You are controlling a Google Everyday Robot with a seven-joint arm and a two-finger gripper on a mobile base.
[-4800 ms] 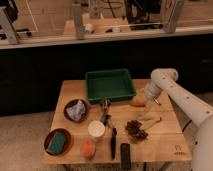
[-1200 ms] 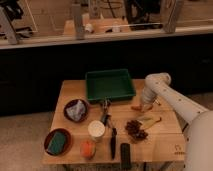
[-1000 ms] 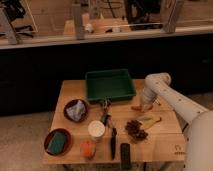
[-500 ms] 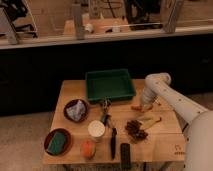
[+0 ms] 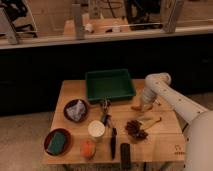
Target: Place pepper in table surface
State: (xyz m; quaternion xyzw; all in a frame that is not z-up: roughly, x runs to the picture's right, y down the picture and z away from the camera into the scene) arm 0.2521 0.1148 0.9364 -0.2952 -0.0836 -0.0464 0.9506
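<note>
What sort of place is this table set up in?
Probably a robotics test area in an office: a wooden table laid with assorted props, a railing behind, an office chair beyond. The hand sits by the pepper, right of the green tray.

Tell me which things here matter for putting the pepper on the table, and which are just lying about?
Part of the job: pepper; wooden table; gripper, at the pepper, right of the green tray.
Just lying about: green tray; dark bowl; red bowl; white cup; orange fruit; yellowish stick.
</note>
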